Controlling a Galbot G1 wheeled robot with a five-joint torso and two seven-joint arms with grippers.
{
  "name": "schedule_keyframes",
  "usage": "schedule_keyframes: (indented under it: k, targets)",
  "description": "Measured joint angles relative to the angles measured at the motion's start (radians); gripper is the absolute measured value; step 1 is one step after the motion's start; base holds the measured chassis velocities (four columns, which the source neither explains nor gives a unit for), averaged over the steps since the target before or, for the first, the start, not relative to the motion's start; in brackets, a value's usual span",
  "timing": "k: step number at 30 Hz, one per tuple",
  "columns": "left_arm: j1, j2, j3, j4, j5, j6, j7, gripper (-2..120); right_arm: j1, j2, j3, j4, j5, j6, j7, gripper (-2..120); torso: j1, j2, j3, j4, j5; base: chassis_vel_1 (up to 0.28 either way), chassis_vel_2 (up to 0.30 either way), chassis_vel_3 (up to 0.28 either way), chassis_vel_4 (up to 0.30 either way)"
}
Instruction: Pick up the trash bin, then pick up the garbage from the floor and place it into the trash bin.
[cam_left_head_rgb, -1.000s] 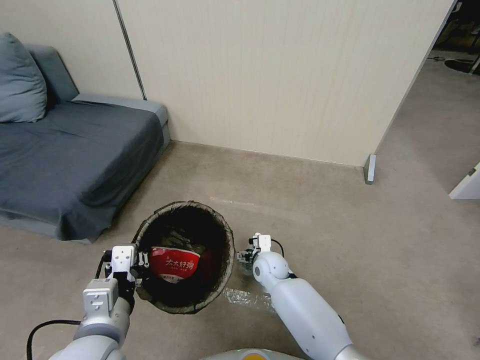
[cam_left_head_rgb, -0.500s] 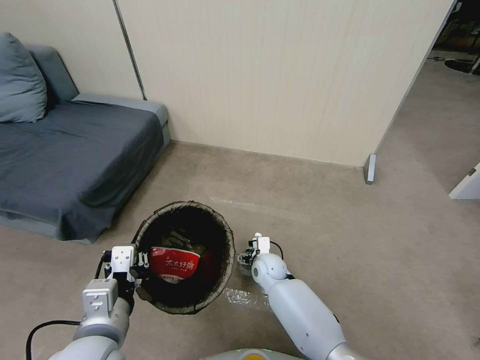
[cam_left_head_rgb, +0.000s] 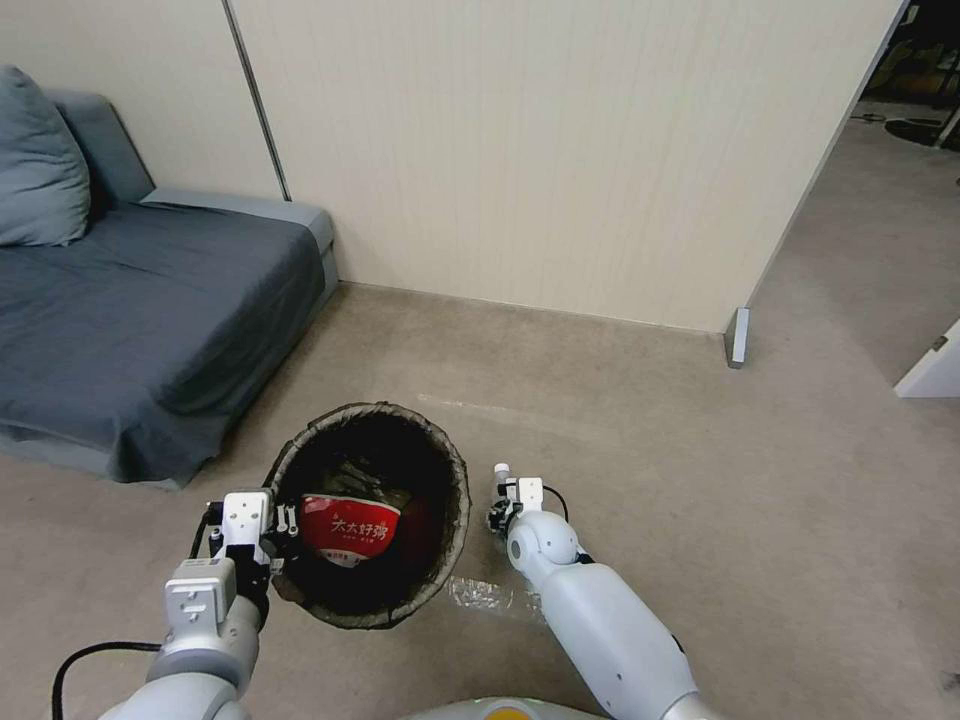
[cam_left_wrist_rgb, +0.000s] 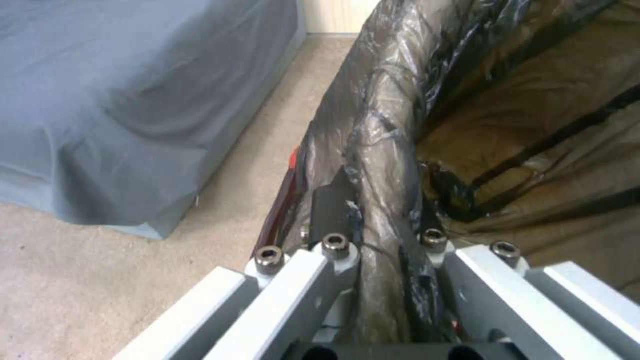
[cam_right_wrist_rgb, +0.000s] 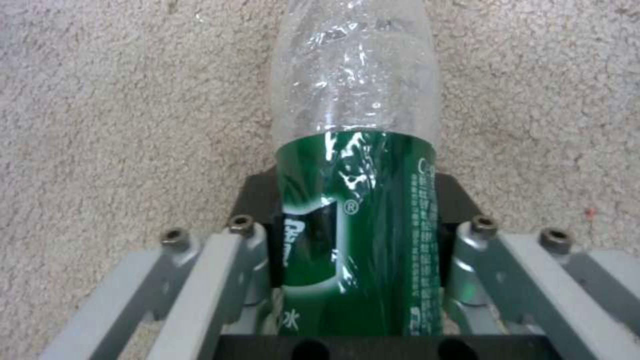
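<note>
One trash bin (cam_left_head_rgb: 368, 513), round, its rim wrapped in a dark liner, at 6 o'clock in the head view, just left of centre. In it: one red-and-white snack packet (cam_left_head_rgb: 349, 527) against the 9 o'clock wall, with crumpled brown paper (cam_left_head_rgb: 356, 478) behind it.

One clear bottle (cam_right_wrist_rgb: 357, 165) with a green label, its white cap (cam_left_head_rgb: 501, 469) showing past the right wrist at 5 o'clock. One clear film scrap (cam_left_head_rgb: 484, 594) on the floor (cam_left_head_rgb: 700, 480), between the bin and the right arm.

Two tools. Left tool (cam_left_wrist_rgb: 373, 240): narrowed onto the bin's rim at its 9 o'clock edge, one finger (cam_left_wrist_rgb: 331, 209) outside the liner, the other inside; the rim runs between them. Right tool (cam_right_wrist_rgb: 360, 210): clamped across the bottle's labelled body, dark pads (cam_right_wrist_rgb: 257, 200) pressing each flank, carpet behind it; whether the bottle touches the floor I cannot tell.

One grey sofa (cam_left_head_rgb: 140, 320) at 9 o'clock, bearing one cushion (cam_left_head_rgb: 40, 160).
</note>
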Motion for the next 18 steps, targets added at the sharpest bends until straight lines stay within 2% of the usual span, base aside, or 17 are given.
schedule_keyframes:
  k: [2,4,7,8,11,12,15,16,18]
  targets:
    - [0.0,-0.001,0.0,-0.001,0.0,0.0,0.0,1,-0.006,-0.006,0.007,0.013,0.0,0.006,-0.001,25,0.0,0.0,0.0,0.0002,0.0003,0.0,0.0,0.0,0.0]
    - [0.0,-0.001,0.0,-0.001,0.0,0.0,0.0,1,-0.009,-0.011,0.009,0.022,0.0,0.007,-0.001,24,0.0,0.0,0.0,0.0002,0.0004,0.0,0.0,0.0,0.0]
    - [-0.001,-0.004,0.003,-0.001,0.005,-0.002,0.0,1,-0.032,-0.059,0.019,0.16,0.034,0.0,0.021,21,0.0,0.0,0.0,-0.0003,0.0,0.0,0.0,0.0,0.0]
    - [-0.001,-0.004,0.003,-0.001,0.005,-0.002,0.0,1,-0.032,-0.059,0.019,0.16,0.034,0.0,0.021,21,0.0,0.0,0.0,-0.0003,0.0,0.0,0.0,0.0,0.0]
    - [-0.002,-0.004,0.007,-0.001,0.006,-0.003,0.001,1,-0.051,-0.112,0.036,0.342,0.058,-0.015,0.032,21,0.0,0.0,0.0,-0.0001,-0.0001,0.0,0.0,0.0,0.0]
    - [-0.002,-0.004,0.007,-0.001,0.006,-0.003,0.001,1,-0.051,-0.112,0.036,0.342,0.058,-0.015,0.032,21,0.0,0.0,0.0,-0.0001,-0.0001,0.0,0.0,0.0,0.0]
    - [-0.005,0.001,0.006,-0.001,0.006,-0.003,0.001,1,-0.057,-0.156,0.059,0.5,0.116,-0.051,0.038,21,0.0,0.0,0.0,-0.0002,-0.0001,0.0,0.0,0.0,0.0]
    - [-0.005,0.001,0.006,-0.001,0.006,-0.003,0.001,1,-0.057,-0.156,0.059,0.5,0.116,-0.051,0.038,21,0.0,0.0,0.0,-0.0002,-0.0001,0.0,0.0,0.0,0.0]
    - [-0.006,0.003,0.005,-0.003,0.005,-0.002,0.001,1,-0.053,-0.182,0.072,0.594,0.137,-0.064,0.036,21,0.0,0.0,0.0,-0.0003,-0.0001,0.0,0.0,0.0,0.0]
